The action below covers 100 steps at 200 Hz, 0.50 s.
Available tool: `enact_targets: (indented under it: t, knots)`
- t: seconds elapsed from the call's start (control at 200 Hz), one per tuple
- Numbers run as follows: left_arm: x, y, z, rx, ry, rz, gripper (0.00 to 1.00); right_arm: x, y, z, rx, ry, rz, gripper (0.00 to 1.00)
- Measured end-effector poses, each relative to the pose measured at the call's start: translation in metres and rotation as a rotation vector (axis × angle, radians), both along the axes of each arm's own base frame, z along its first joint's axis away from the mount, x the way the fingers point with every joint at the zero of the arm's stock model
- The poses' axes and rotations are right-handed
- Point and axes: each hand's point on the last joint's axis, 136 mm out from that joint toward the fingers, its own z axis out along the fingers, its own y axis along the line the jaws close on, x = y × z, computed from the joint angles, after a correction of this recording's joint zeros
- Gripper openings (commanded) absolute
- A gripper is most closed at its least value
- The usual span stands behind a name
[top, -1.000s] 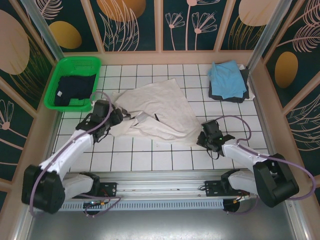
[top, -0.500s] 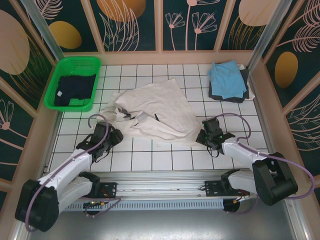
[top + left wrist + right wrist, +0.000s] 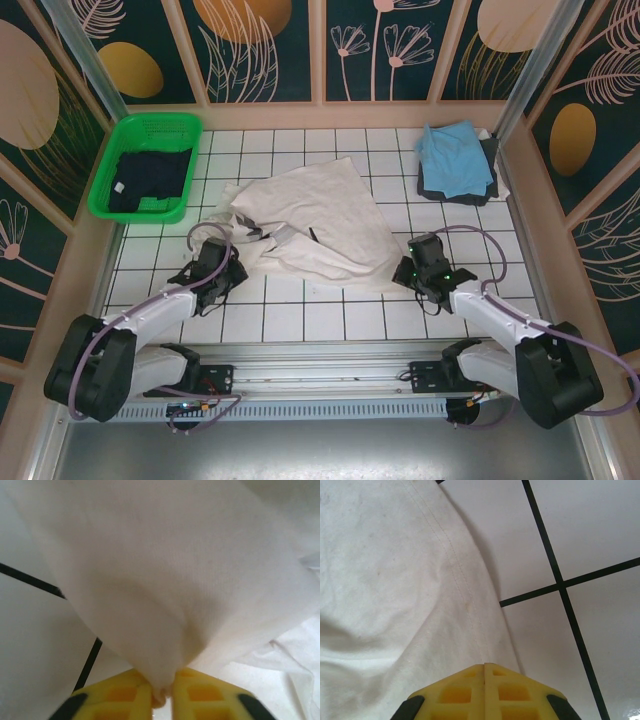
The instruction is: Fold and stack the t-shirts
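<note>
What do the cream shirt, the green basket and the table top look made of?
Cream shirt: soft matte cloth, probably cotton knit; it creases and drapes, with a stitched hem in the right wrist view.
Green basket: moulded plastic, by its even bright colour and mesh walls.
Table: smooth white tiles or a tile-printed sheet with dark lines; faintly glossy, cannot tell which.

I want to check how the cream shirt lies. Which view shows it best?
The top view: the whole cream shirt lies there, crumpled on the tiles. The left wrist view shows a fold pinched in the left jaws; the right wrist view, a hemmed edge meeting the shut right jaws.
</note>
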Motion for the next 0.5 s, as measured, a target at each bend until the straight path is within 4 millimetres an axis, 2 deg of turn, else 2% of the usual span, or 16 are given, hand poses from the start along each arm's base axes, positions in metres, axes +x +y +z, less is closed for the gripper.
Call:
enact_targets:
  t: [0.12,0.215,0.42,0.5]
  knots:
    - [0.003,0.0,0.015,-0.011,-0.044,0.005,0.05,-0.008,-0.002,-0.003,-0.007,0.03,-0.003,0.45]
    - [0.006,-0.001,0.03,-0.026,-0.088,0.007,0.03,-0.017,0.003,-0.008,-0.014,0.061,0.017,0.48]
    - [0.006,-0.001,0.043,-0.037,-0.117,0.006,0.0,-0.028,0.003,-0.031,-0.073,0.148,0.032,0.48]
    - [0.005,0.0,0.047,-0.034,-0.121,0.001,0.0,-0.027,0.004,-0.032,-0.096,0.153,0.035,0.48]
